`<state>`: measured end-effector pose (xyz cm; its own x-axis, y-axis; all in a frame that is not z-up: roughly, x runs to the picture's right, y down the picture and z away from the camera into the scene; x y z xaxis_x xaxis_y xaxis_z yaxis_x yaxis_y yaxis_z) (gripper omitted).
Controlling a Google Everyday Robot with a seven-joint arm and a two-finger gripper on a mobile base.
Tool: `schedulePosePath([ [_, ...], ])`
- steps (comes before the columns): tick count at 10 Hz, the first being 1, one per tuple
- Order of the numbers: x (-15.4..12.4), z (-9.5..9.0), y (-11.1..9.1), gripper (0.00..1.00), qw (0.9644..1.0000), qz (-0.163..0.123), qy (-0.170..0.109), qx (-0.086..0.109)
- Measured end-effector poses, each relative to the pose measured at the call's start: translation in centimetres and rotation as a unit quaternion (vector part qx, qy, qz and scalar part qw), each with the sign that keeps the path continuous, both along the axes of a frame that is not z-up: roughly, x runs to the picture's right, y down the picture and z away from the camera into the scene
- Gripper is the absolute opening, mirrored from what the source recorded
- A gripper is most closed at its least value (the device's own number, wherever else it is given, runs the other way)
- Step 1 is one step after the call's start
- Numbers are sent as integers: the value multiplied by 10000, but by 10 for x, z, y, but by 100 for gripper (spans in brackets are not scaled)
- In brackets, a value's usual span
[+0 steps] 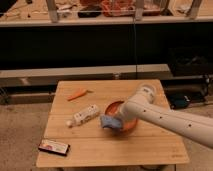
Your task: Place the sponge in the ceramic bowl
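The blue-grey sponge [110, 122] hangs at the near-left rim of the orange-red ceramic bowl [116, 107], in the middle of the wooden table [110, 145]. My white arm reaches in from the lower right and covers most of the bowl. The gripper [120, 120] sits at the arm's end right by the sponge, over the bowl's front rim. The arm hides where the gripper meets the sponge.
A white bottle [84, 115] lies on its side left of the bowl. An orange carrot [77, 94] lies at the back left. A black-and-white packet [54, 147] rests at the front-left corner. Dark shelving stands behind the table.
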<state>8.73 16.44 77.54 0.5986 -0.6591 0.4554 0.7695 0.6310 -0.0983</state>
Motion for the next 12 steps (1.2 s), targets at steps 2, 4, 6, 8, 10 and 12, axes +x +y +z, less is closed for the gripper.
schedulePosePath([
  [2,8,7,-8,0,9999,123,-10,-28],
  [4,26,14,-13,0,9998,181,-23,-61],
  [6,31,16,-15,0,9998,191,-45,-94],
  [8,34,19,-18,0,9997,214,-19,-107],
  [10,27,20,-19,5,9998,174,-47,-122],
  [12,26,19,-20,7,9997,197,-35,-130],
])
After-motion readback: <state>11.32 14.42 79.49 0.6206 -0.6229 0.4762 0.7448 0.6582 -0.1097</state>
